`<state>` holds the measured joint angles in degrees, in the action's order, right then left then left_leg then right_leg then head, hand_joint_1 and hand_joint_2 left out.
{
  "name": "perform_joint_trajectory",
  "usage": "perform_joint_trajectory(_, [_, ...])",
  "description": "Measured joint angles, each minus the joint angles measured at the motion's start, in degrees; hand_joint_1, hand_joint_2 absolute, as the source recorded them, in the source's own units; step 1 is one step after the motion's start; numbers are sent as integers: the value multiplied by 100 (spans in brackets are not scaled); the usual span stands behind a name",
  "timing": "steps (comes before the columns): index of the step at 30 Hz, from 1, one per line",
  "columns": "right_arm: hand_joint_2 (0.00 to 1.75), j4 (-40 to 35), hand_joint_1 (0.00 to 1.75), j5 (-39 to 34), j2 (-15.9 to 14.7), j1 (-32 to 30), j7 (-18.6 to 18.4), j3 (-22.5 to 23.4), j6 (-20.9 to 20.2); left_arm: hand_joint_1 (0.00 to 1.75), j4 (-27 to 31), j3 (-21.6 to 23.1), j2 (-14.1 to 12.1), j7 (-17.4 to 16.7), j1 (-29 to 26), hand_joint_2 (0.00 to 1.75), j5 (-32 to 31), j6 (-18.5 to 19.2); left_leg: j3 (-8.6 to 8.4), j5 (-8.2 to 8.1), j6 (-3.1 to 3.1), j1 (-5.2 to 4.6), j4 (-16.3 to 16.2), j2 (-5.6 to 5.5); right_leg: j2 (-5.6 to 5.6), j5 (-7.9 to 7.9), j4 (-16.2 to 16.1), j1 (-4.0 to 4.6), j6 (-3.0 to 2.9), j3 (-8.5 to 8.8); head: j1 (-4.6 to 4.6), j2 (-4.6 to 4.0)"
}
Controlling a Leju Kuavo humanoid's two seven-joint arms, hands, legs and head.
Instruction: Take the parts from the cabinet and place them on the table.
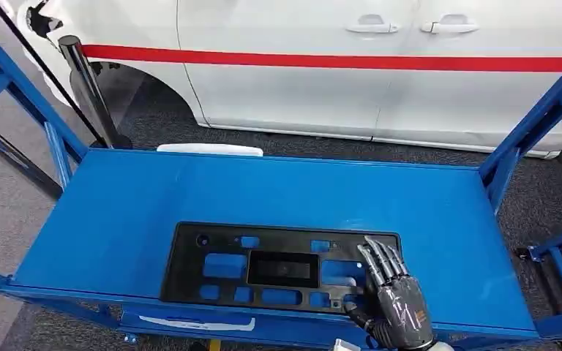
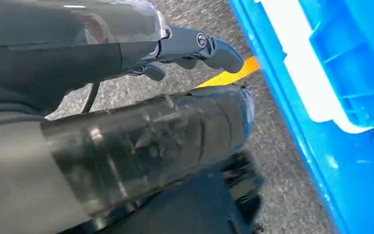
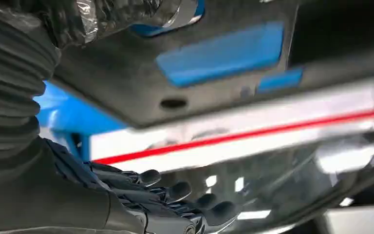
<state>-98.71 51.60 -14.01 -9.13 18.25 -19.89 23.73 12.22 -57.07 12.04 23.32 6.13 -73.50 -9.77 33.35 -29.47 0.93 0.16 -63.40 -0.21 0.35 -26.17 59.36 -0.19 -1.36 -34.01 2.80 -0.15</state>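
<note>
We see a blue table (image 1: 117, 212) and one flat black panel (image 1: 190, 270) with cut-outs, held up above it near its front edge, about centred.

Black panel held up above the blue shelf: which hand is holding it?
The right hand: its fingers already lie on the black panel at its right end. The left hand hangs beside the shelf over the floor.

head view looks down on blue table (image 1: 117, 212); right wrist view shares it closely

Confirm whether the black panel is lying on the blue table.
No: in the head view the black panel is held up off the blue table, with the right robot hand at its near right corner.
</note>
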Motion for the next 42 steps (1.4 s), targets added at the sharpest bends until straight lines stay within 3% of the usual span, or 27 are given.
perform_joint_trajectory(1, [175, 0, 0, -48, -63, 4, 33, -43, -68, 0, 2, 2, -2, 0, 7, 0, -2, 2, -123, 203, 56, -16, 411, 6, -2, -11, -1, -3, 15, 8, 7, 0])
perform_joint_trajectory(2, [175, 2, 0, -80, -120, 5, 54, -61, -113, 0, 0, 2, -2, -7, 27, 0, -4, 5, -108, 13, 67, -57, 456, 6, -2, -11, 16, 19, 35, 3, 4, 0])
perform_joint_trajectory(3, [175, 2, 0, -111, -157, 11, 68, -65, -135, 0, 0, 4, -2, -9, 45, 0, -4, 9, -105, -2, 80, -61, 455, -5, -8, -13, 14, 7, 74, -26, 2, 0])
perform_joint_trajectory(4, [175, 4, 0, -133, -201, 18, 92, -76, -199, 0, 0, 9, -2, -11, 31, 0, -7, 13, -103, 149, 111, -66, 462, -6, -6, -22, 10, -1, 110, -14, 4, 0])
perform_joint_trajectory(5, [175, 2, 0, -164, -249, 24, 107, -98, -256, 0, 0, 11, -2, -20, 11, 0, -13, 15, -117, 154, 132, -73, 465, -10, -6, -9, -14, -4, 141, 8, 7, 0])
perform_joint_trajectory(6, [175, -2, 0, -168, -288, 31, 142, -127, -304, 0, 0, 13, -2, -28, 13, 0, -24, 15, -188, 226, 185, -16, 562, -10, -5, -24, -2, 21, 182, 17, 4, 0])
perform_joint_trajectory(7, [175, -2, 0, -179, -345, 32, 168, -151, -325, 0, 0, 20, 4, -31, 24, 0, -37, 17, -208, 265, 197, -13, 608, 16, -9, -87, 72, -12, 205, -1, 9, 0])
perform_joint_trajectory(8, [175, -2, 0, -201, -401, 45, 188, -164, -367, 0, 0, 35, 9, -35, 34, 0, -42, 20, -206, 280, 234, -12, 620, 19, -12, -284, 299, -10, 225, -107, 9, 0])
perform_joint_trajectory(10, [175, 0, 0, -225, -474, 56, 197, -181, -384, 0, 0, 59, 11, -50, 41, 0, -46, 22, -198, 279, 237, -17, 618, 19, -12, -723, 1138, -36, 272, -487, 7, 0])
perform_joint_trajectory(11, [175, 0, 0, -225, -498, 49, 210, -192, -382, 0, 0, 68, 9, -59, 37, 0, -46, 22, -194, 276, 240, -19, 613, 20, -12, -847, 1509, -52, 297, -664, 9, 0])
perform_joint_trajectory(12, [175, -2, 0, -225, -511, 41, 218, -199, -373, 0, 0, 77, 9, -68, 35, 0, -46, 22, -193, 272, 236, -17, 607, 20, -14, -823, 1642, -72, 315, -730, 7, 0])
perform_joint_trajectory(13, [175, -4, 0, -225, -516, 33, 231, -201, -350, 0, 0, 83, 9, -70, 33, 0, -46, 22, -196, 264, 227, -11, 597, 19, -17, -670, 1491, -94, 332, -654, 9, 0])
perform_joint_trajectory(16, [175, -85, 0, -236, -520, 30, 280, -205, -247, 0, 0, 98, 24, -87, 34, 0, -46, 22, -200, 193, 159, 12, 513, 5, -30, -26, 149, -154, 357, 13, 9, 0])
perform_joint_trajectory(17, [175, -92, 0, -238, -518, 46, 280, -208, -240, 0, 0, 98, 24, -90, 39, 0, -46, 22, -174, 163, 113, -27, 471, 0, -21, -132, 48, -99, 342, 50, 11, 0])
perform_joint_trajectory(22, [175, -149, 0, -240, -524, 16, 282, -216, -229, 0, 0, 105, 24, -98, 45, 0, -46, 20, -167, 81, -35, 14, 424, -2, -9, -86, -3, -114, 144, 59, 0, 0])
perform_joint_trajectory(24, [175, -177, 0, -240, -524, 19, 284, -216, -220, 0, 0, 109, 26, -96, 41, 0, -48, 20, 78, -297, -61, 19, -142, 0, -24, -93, -11, -107, 84, 66, -17, 0])
perform_joint_trajectory(26, [175, -177, 0, -185, -524, 4, 299, -221, -74, 0, 0, 111, 26, -98, 33, 0, -48, 20, 510, -688, -79, 22, -1054, 1, -34, -100, -9, -84, 73, 61, -15, 0])
perform_joint_trajectory(27, [175, -179, 0, -118, -522, -2, 315, -221, 49, 0, 0, 114, 26, -103, 27, 0, -52, 20, 627, -716, -77, 22, -1287, 1, -34, -101, -7, -74, 72, 62, -15, 0])
perform_joint_trajectory(28, [175, -212, 0, 5, -518, -13, 339, -221, 215, 0, 0, 116, 26, -105, 20, 0, -57, 20, 613, -599, -63, 21, -1240, 1, -32, -105, -7, -66, 67, 71, -15, 0])
perform_joint_trajectory(29, [175, -254, 0, 160, -509, -24, 350, -218, 384, 0, 0, 120, 26, -114, 20, 0, -61, 20, 485, -386, -41, 20, -956, 1, -28, -108, -7, -60, 67, 84, -15, 0])
perform_joint_trajectory(31, [175, -358, 0, 633, -483, -31, 350, -221, 795, 0, 0, 135, 26, -120, 34, 0, -96, 22, 18, 141, 31, 6, 23, 1, -18, -120, -7, -53, 72, 125, -15, 0])
perform_joint_trajectory(32, [175, -411, 0, 840, -461, -39, 348, -221, 959, 0, 0, 140, 26, -120, 37, 0, -105, 20, -114, 180, 70, -10, 357, 0, -18, -130, -6, -50, 86, 123, -11, 0])
perform_joint_trajectory(33, [175, -465, 0, 1092, -450, -53, 328, -227, 1162, 0, 0, 142, 28, -125, 53, 0, -107, 20, -171, 150, 66, -32, 482, -2, -15, -138, 21, -20, 119, 99, -13, 0])
perform_joint_trajectory(36, [175, -623, 0, 1550, -422, -107, 174, -341, 1454, 0, 0, 153, 33, -155, 45, 0, -116, 22, -151, 173, 104, -51, 474, -9, -19, -96, -28, -47, 201, 104, -13, 0])
perform_joint_trajectory(38, [175, -708, 0, 1469, -457, -116, -14, -503, 1257, 0, 0, 166, 39, -164, 53, 0, -118, 24, -216, 251, 194, -1, 606, 10, -23, -233, 104, -43, 252, 64, -6, 0])
perform_joint_trajectory(40, [175, -748, 0, 1199, -586, -105, -85, -682, 878, 0, 0, 186, 42, -168, 76, 0, -118, 42, -201, 259, 228, -7, 607, 16, -23, -691, 897, -59, 279, -296, -4, 0])
perform_joint_trajectory(42, [175, -745, 0, 835, -785, -110, -81, -872, 395, 0, 0, 206, 39, -173, 73, 0, -122, 70, -190, 254, 236, -19, 596, 20, -23, -926, 1599, -68, 305, -630, -4, 0])
